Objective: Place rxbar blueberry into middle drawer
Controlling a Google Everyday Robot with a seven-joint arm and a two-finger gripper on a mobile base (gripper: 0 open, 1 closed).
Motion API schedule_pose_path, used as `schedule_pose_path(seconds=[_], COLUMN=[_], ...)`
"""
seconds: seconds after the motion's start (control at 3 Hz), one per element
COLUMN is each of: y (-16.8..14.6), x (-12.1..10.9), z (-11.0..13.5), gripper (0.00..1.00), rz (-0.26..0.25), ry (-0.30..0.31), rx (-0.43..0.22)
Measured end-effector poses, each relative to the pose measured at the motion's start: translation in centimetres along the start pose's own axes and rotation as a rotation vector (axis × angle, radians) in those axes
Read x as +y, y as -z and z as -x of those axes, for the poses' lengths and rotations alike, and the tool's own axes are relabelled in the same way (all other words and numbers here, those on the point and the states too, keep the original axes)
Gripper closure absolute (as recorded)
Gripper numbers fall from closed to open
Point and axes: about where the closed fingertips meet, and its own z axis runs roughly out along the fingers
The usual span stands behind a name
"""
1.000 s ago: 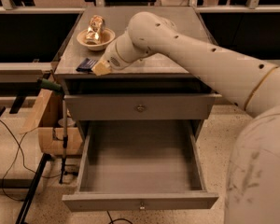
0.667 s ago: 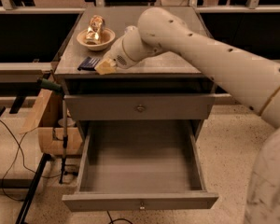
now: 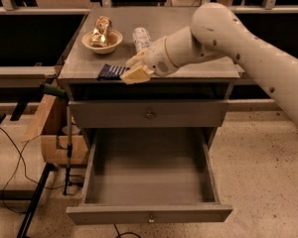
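Note:
The rxbar blueberry (image 3: 111, 72), a flat navy-blue bar, lies at the front edge of the grey cabinet top (image 3: 198, 68), left of centre. My gripper (image 3: 135, 69) is at the bar's right end, shut on it, with one cream finger (image 3: 134, 59) behind it and one in front. The bar is low over the top; I cannot tell whether it still touches. The middle drawer (image 3: 149, 213) is pulled fully open below, its deep grey box bare inside, with a small round knob on its narrow front panel.
A cream bowl (image 3: 92, 46) holding a shiny gold snack bag (image 3: 102, 29) stands at the back left of the top. A clear plastic bottle (image 3: 141, 37) lies behind my gripper. The upper drawer (image 3: 149, 114) is closed. A cardboard box and cables lie on the floor at left.
My gripper and the blue bar have both shifted to the right along the front edge of the cabinet top. The open drawer, bowl and bottle have not moved.

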Motion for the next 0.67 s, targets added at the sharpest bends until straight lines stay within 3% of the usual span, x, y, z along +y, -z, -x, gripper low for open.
schedule_pose_path(seconds=[0.67], y=[3.3], x=[4.0], z=[-10.3], gripper=[1.00], rz=[0.160], ry=[-0.046], rx=[0.064])
